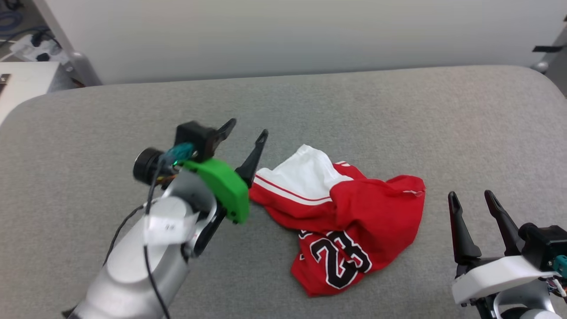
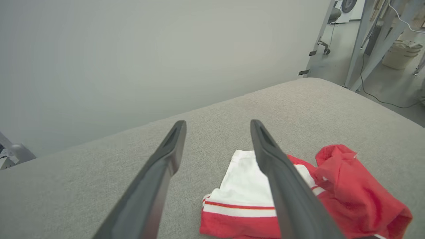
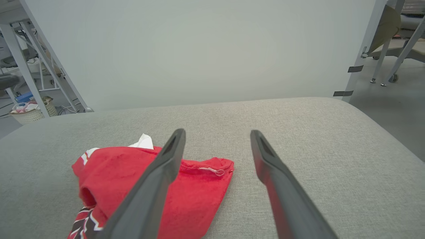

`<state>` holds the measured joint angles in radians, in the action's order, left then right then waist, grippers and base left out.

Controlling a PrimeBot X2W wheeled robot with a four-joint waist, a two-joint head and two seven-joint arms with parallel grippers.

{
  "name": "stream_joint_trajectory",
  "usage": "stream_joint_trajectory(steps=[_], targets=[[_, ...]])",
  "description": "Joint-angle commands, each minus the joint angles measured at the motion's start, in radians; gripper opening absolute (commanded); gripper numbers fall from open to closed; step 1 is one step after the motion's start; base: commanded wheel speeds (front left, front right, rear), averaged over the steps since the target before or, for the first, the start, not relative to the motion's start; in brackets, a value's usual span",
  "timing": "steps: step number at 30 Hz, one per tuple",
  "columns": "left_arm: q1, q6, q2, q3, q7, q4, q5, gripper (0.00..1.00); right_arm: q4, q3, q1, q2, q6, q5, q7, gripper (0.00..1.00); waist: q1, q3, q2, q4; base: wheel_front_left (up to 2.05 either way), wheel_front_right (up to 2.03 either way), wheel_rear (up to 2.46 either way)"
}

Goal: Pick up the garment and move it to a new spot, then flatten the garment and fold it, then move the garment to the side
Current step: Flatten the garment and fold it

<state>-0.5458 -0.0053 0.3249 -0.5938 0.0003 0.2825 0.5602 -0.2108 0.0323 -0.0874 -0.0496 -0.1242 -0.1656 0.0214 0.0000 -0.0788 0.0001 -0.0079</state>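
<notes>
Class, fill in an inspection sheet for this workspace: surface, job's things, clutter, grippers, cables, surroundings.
Surface: grey fabric-covered table, smooth.
Job's things: garment, red with "23", crumpled near the middle.
Clutter: nothing seen.
Grippers: left gripper open beside the white sleeve; right gripper open, apart from the garment.
Cables: black cable along the left forearm.
Surroundings: pale wall behind; basket on the floor.

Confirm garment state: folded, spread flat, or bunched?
Bunched. The garment lies in a crumpled heap on the grey surface, white sleeve folded over, 23 creased.
</notes>
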Motion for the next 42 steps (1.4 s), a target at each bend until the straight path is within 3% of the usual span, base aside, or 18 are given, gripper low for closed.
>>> stream_joint_trajectory(steps=[1,6,12,21,30,32,33,42], targets=[[-0.046,-0.02,-0.014,-0.012,0.025,0.033,0.007,1.0,0.003,-0.005,0.023,-0.001,-0.007,-0.009,-0.009,1.0,0.0,-0.048,-0.0001,-0.051,0.0,0.0,0.0],[-0.178,-0.079,-0.066,-0.059,0.139,0.186,0.031,1.0,0.022,-0.02,0.054,-0.001,-0.007,-0.023,-0.03,1.0,0.0,-0.096,-0.0001,-0.103,0.0,0.0,0.0],[-0.321,-0.115,-0.103,-0.127,0.292,0.354,0.057,1.0,0.049,-0.032,0.091,-0.001,-0.007,-0.042,-0.06,1.0,0.0,-0.17,-0.0001,-0.153,0.0,0.0,0.0],[-0.477,-0.125,-0.127,-0.215,0.454,0.577,0.095,1.0,0.094,-0.06,0.149,-0.001,-0.007,-0.072,-0.108,1.0,0.0,-0.277,-0.0001,-0.211,0.0,0.0,0.0],[-0.509,-0.125,-0.121,-0.337,0.617,0.699,0.15,1.0,0.136,-0.072,0.179,-0.001,-0.007,-0.089,-0.143,1.0,0.0,-0.317,-0.0001,-0.234,0.0,0.0,0.0],[-0.51,-0.125,-0.121,-0.354,0.634,0.705,0.167,0.18,0.141,-0.071,0.183,-0.001,-0.007,-0.09,-0.146,1.0,0.0,-0.32,-0.0001,-0.234,0.0,0.0,0.0],[-0.511,-0.125,-0.121,-0.363,0.629,0.703,0.174,0.0,0.143,-0.07,0.185,-0.001,-0.007,-0.09,-0.146,1.0,0.0,-0.321,-0.0001,-0.233,0.0,0.0,0.0],[-0.548,-0.125,-0.112,-0.421,0.521,0.682,0.2,0.0,0.148,-0.056,0.187,-0.001,-0.007,-0.089,-0.144,1.0,0.0,-0.301,-0.0001,-0.19,0.0,0.0,0.0]])
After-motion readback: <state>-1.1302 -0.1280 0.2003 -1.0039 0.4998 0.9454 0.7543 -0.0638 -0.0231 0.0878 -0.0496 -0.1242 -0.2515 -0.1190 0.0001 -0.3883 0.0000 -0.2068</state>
